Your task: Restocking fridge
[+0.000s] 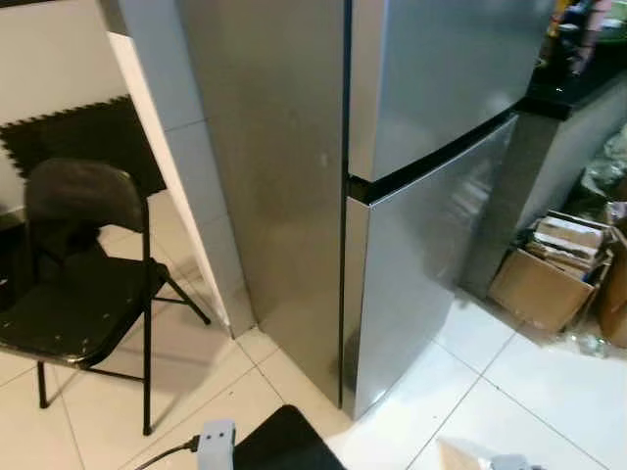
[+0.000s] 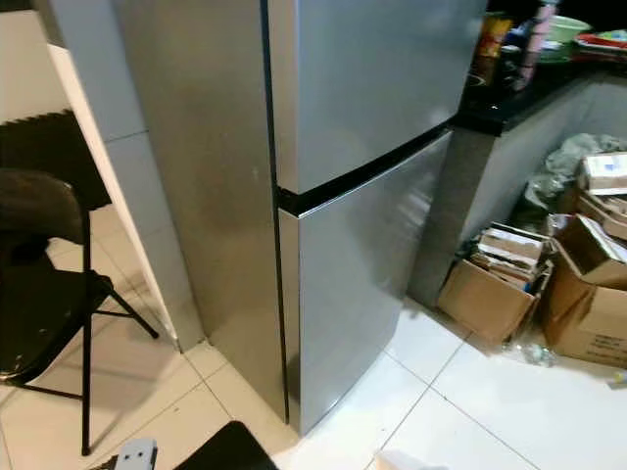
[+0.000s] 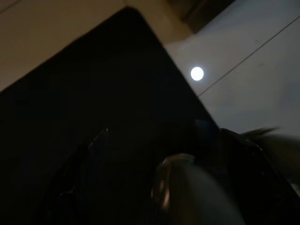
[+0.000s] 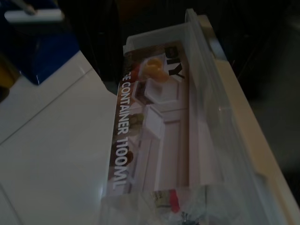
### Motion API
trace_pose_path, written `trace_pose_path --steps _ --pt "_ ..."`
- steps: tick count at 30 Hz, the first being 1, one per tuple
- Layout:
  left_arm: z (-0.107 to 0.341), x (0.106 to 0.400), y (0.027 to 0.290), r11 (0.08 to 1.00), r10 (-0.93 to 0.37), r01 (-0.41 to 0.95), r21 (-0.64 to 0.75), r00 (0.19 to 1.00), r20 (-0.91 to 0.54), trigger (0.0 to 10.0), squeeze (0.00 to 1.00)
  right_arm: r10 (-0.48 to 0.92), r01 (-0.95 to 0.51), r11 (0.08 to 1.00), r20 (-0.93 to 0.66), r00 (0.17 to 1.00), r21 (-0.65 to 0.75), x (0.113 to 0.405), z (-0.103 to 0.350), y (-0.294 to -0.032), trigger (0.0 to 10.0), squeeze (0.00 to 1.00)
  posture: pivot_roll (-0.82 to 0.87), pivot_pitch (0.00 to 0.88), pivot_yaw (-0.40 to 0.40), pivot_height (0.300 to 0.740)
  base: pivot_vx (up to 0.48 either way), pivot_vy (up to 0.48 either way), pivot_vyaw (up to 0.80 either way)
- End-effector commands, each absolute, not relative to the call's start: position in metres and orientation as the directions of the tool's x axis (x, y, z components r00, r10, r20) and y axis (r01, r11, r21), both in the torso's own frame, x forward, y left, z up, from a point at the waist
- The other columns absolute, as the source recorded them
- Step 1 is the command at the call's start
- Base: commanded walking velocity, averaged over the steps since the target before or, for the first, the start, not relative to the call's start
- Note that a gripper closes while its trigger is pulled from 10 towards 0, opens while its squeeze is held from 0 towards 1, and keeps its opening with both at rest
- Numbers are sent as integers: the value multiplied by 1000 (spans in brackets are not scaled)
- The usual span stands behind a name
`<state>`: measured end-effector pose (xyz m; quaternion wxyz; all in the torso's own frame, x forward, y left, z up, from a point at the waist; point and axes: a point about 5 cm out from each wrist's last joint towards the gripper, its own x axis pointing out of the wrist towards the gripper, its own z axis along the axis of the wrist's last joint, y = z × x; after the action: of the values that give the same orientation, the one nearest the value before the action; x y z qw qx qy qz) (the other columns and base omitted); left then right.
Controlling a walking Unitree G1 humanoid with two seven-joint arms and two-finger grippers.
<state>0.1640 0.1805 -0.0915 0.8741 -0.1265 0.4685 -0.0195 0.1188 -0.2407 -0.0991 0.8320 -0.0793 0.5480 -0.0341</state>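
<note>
The silver two-door fridge (image 1: 411,196) stands straight ahead with both doors closed, the upper door (image 2: 372,78) above the lower door (image 2: 362,284). In the right wrist view a clear plastic container (image 4: 164,126) with a label reading "CONTAINER 1100ML" hangs close to the camera above the white floor, with my right gripper (image 4: 183,216) shut on its near end. A pale corner of the container (image 1: 460,455) shows at the bottom of the left eye view. My left gripper (image 3: 168,164) is a dark shape in front of a flat black object (image 3: 93,103).
A black folding chair (image 1: 78,284) stands left of the fridge by a white wall (image 1: 186,166). Open cardboard boxes (image 2: 500,274) sit on the floor at the right, below a dark counter (image 2: 519,93) holding bottles. A black object (image 1: 284,441) lies at my feet, and a white device (image 1: 217,441) is part of my left arm.
</note>
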Motion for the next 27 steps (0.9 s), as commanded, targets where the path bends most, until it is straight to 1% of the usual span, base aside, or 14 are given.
trace_pose_path --steps 1,2,9,11,12,18,27 --pt "-91 164 185 972 -136 -86 -220 560 -818 10000 0 -139 -32 985 -895 425 -168 128 -97 -238 10000 0 -81 0 -4 740 0 394 0" --pt "-90 166 185 975 -144 -63 -215 560 -816 10000 0 -137 -32 986 -895 424 -166 128 -97 -237 10000 0 -82 0 -3 740 0 0 0" --pt "-89 168 181 973 -180 -21 -231 561 -808 10000 0 -130 -33 987 -897 423 -159 127 -98 -234 10000 0 -84 0 1 740 0 0 0" --pt "-88 171 176 971 -215 35 -235 554 -804 10000 0 -127 -30 988 -897 423 -154 127 -98 -232 10000 0 -89 0 9 740 0 -463 0" --pt "-88 171 176 972 -215 41 -231 554 -804 10000 0 -127 -28 988 -897 423 -153 127 -99 -232 10000 0 -89 0 9 740 0 -461 0" --pt "-88 172 175 971 -213 30 -237 557 -803 10000 0 -125 -24 988 -895 428 -150 128 -98 -231 10000 0 -89 0 10 740 0 -461 0" --pt "-87 173 173 969 -219 29 -246 566 -795 10000 0 -122 -29 988 -894 430 -149 129 -98 -230 10000 0 -87 0 10 740 0 0 0"
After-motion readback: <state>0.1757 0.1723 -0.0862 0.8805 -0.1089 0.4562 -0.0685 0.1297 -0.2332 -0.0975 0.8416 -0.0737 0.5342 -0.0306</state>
